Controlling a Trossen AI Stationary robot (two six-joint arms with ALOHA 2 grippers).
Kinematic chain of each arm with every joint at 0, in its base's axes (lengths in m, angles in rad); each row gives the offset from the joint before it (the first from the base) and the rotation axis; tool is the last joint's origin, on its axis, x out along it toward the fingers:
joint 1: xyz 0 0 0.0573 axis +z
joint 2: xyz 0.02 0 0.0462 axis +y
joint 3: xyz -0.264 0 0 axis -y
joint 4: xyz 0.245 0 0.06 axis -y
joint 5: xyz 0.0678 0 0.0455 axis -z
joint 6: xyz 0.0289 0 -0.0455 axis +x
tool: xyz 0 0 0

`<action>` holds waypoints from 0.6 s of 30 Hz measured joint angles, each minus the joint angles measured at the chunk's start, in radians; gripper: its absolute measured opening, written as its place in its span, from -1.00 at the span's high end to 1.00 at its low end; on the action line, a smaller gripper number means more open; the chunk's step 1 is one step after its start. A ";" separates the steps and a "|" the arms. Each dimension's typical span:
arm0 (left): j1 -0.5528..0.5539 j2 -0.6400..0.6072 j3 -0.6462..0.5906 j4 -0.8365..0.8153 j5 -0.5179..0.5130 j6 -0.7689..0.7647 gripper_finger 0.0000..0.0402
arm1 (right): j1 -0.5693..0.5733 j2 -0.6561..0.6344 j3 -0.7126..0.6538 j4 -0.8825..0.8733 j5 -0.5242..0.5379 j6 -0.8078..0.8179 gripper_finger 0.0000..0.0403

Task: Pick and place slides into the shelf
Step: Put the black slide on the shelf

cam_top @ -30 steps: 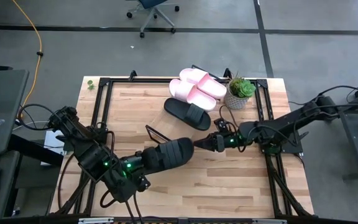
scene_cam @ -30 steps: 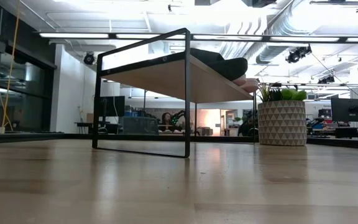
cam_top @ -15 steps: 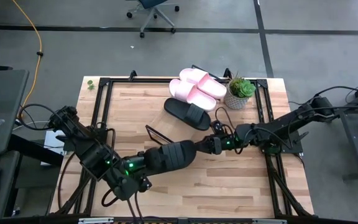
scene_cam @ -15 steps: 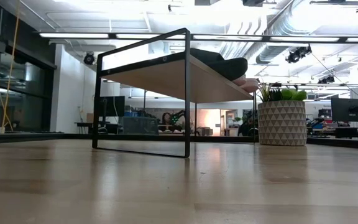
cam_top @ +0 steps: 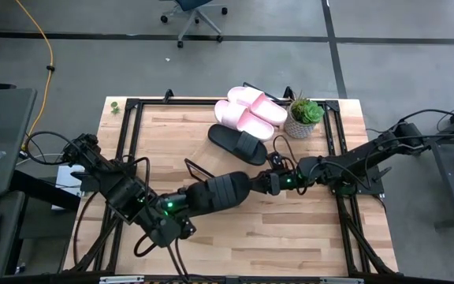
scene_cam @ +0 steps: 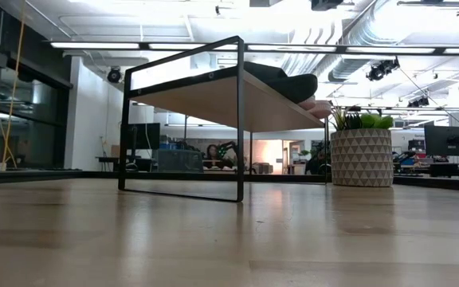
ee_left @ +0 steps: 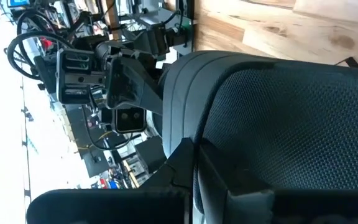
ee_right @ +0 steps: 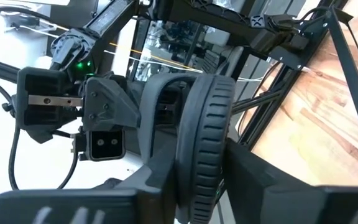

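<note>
A black slide (cam_top: pixel 217 194) hangs in the air over the middle of the table, between my two arms. My left gripper (cam_top: pixel 189 207) is shut on its heel end, and my right gripper (cam_top: pixel 252 184) is closing on its toe end. The other black slide (cam_top: pixel 237 143) and the two pale pink slides (cam_top: pixel 251 110) lie side by side on the shelf (scene_cam: pixel 213 100), soles on its slanted board. The low view shows neither gripper nor the held slide. My left gripper holds the black slide by its heel end (ee_left: pixel 272 155), coming level from the table's left and near side, along the slide. A finger (ee_left: pixel 229 186) lies on the textured footbed; the other is hidden. The slide is lifted clear. My right gripper is closing on the slide's toe end (ee_right: pixel 204 149) with its two fingers, coming level from the table's right, along the slide. One finger (ee_right: pixel 266 180) lies on the ridged sole side and the other on the strap side. The slide is clear of the table.
A potted plant (cam_top: pixel 302 118) in a patterned pot stands at the shelf's right end. The shelf's black frame end (cam_top: pixel 194 170) rises just left of the held slide. Bare plank tabletop (cam_top: pixel 290 229) stretches along the near side.
My left arm has carried the black slide a little toward the table's right and far side. My right gripper has moved slightly left to meet it, and the slide's toe end now sits between its fingers.
</note>
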 joint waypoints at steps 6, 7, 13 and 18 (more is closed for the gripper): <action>0.000 0.000 0.000 -0.007 0.003 0.001 0.94 | 0.000 0.000 0.000 -0.004 0.011 -0.018 0.72; 0.000 0.000 0.000 -0.009 0.004 0.001 0.91 | 0.000 0.000 0.000 -0.008 0.011 -0.018 0.75; 0.001 0.000 0.000 -0.011 0.029 -0.006 0.72 | 0.000 0.000 0.000 -0.011 0.013 -0.034 0.87; 0.001 0.000 0.000 -0.079 0.034 -0.058 0.54 | 0.001 -0.007 0.000 -0.040 0.027 -0.048 0.90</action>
